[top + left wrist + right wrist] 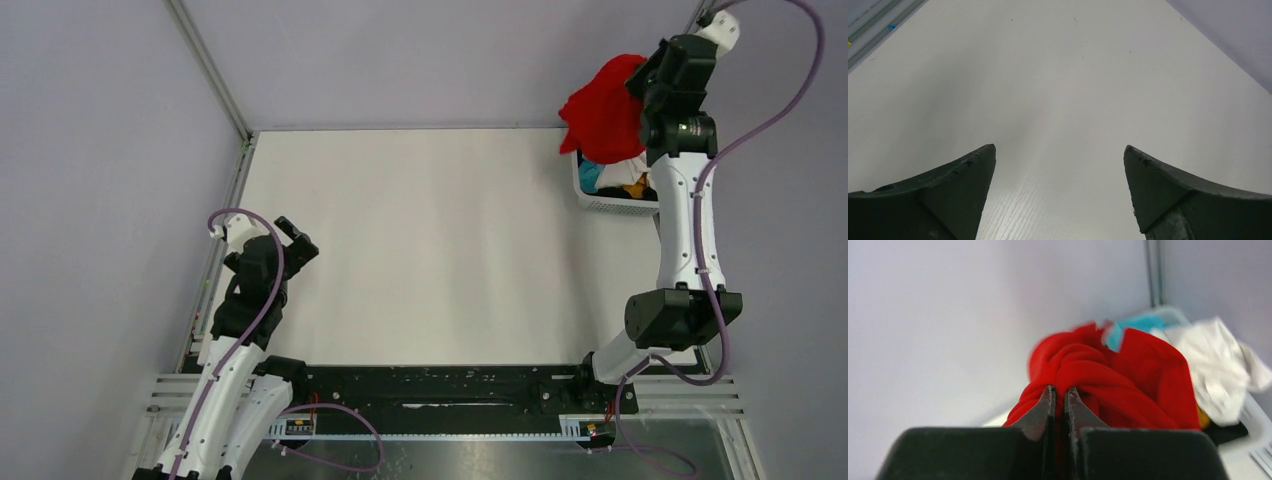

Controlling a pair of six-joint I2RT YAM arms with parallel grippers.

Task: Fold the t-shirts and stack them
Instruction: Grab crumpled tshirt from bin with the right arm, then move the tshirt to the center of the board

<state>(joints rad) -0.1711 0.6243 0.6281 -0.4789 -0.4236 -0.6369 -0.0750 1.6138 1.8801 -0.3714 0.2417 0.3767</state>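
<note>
Fingers (1040, 410) on red t-shirt (1128, 385), lengthwise nearly level

Five t-shirts, one basket (618, 206), two grippers.
One each of red t-shirt (603, 115), teal t-shirt (591, 175), white t-shirt (622, 176), yellow t-shirt (637, 187) and black t-shirt, at two o'clock with the basket; left gripper (1060, 155) at eight, right gripper (1059, 392) at one.

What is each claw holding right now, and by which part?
Right claw pinches a bunched fold of the red t-shirt; left claw is open, holding nothing.

Red t-shirt (603, 120), white basket (613, 206), white table (430, 250)
</note>
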